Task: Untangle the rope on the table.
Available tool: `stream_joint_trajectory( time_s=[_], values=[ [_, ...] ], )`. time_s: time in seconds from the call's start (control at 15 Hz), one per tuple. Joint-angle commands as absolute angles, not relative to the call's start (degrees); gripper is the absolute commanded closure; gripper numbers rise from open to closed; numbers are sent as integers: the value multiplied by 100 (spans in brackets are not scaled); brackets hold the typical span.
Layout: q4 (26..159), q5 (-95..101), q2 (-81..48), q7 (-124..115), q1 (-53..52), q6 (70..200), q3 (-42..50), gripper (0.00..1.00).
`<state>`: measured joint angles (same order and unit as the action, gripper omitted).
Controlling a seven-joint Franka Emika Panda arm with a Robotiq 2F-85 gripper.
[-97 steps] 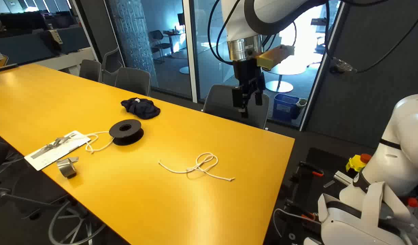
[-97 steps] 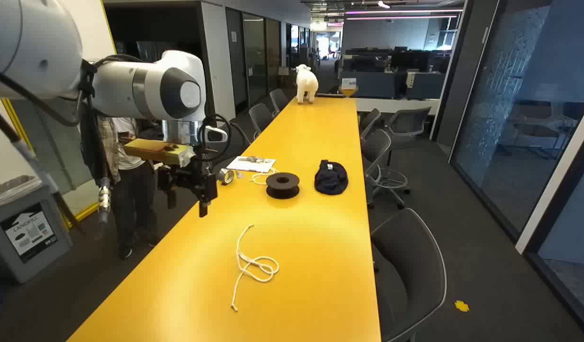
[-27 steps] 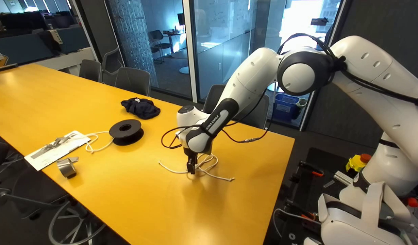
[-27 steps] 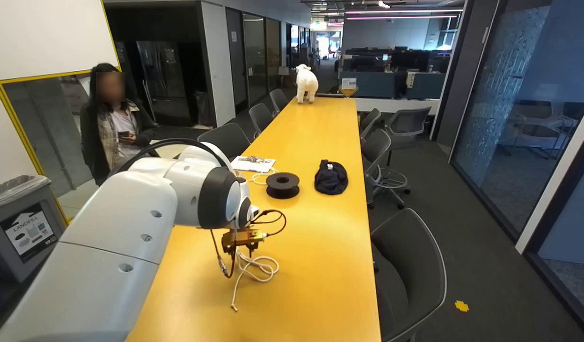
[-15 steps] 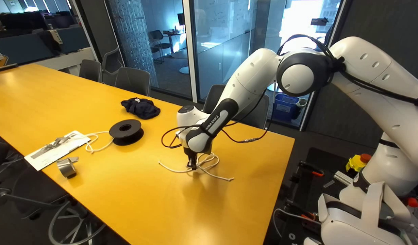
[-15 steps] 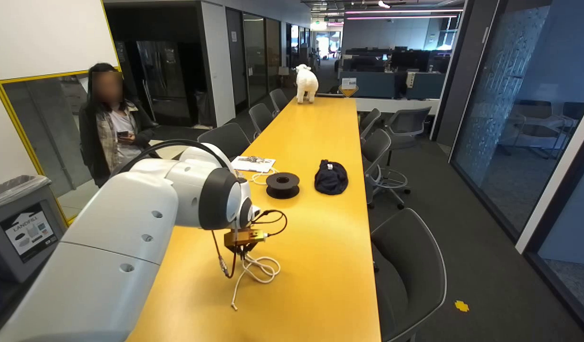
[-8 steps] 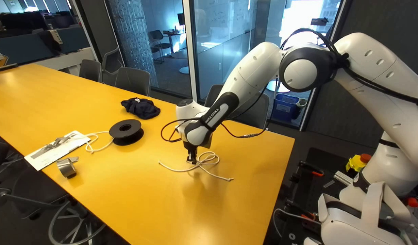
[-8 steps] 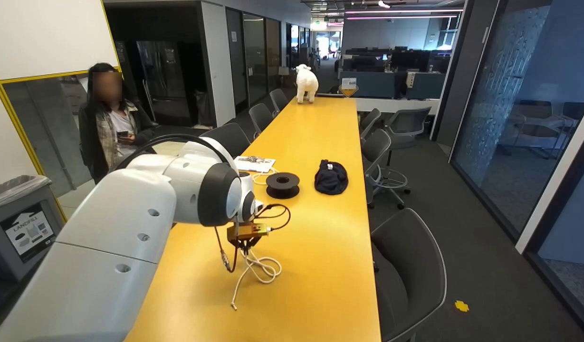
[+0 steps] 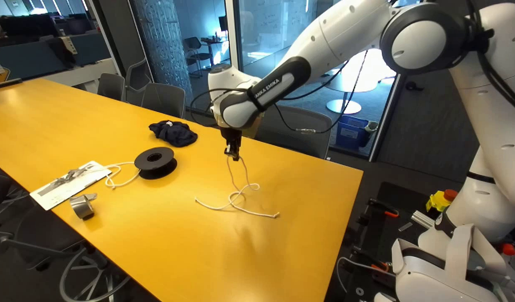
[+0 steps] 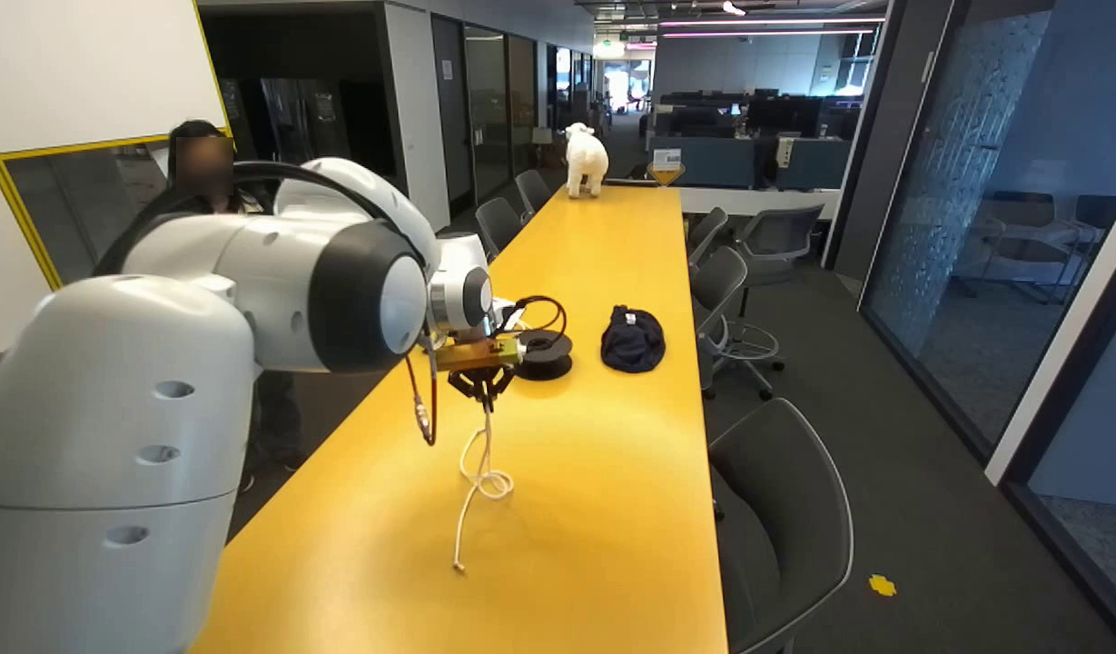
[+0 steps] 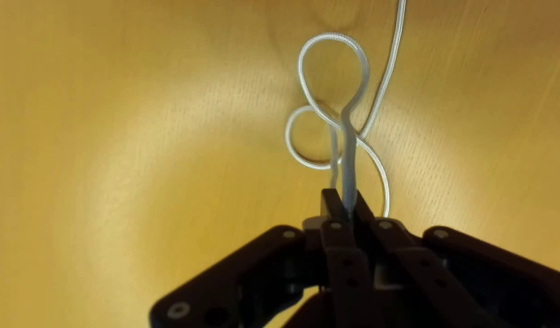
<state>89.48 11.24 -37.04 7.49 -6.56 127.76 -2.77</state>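
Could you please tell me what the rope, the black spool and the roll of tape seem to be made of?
Rope: off-white cord, cotton or synthetic; the wrist view shows fine braiding.
Spool: probably plastic, matte black, its flange smooth and even.
Roll of tape: perhaps cloth duct tape or foil, given its silvery sheen.

A black, jointed, two-fingered hand [image 11: 348,205], its jaws drawn together, grips a thin, white, braided rope [image 11: 348,155] above a yellow, wood-grained counter [image 11: 125,159]. Beyond the hand the rope makes a large loop, with a smaller loop crossing its lower left. One strand leaves by the top edge; another curves down behind the hand.
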Motion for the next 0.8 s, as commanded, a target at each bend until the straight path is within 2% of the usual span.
stream_joint_trajectory(
  time_s=[0.0, 0.4, 0.73],
  values=[
    [9294, 1383, -2646, 145, -891, 12204, -53, 93],
    [9000, 1784, -1479, -572, -1071, 11102, -146, 93],
    [8725, 1893, -1190, -862, -1101, 10648, -319, 93]
  ],
)
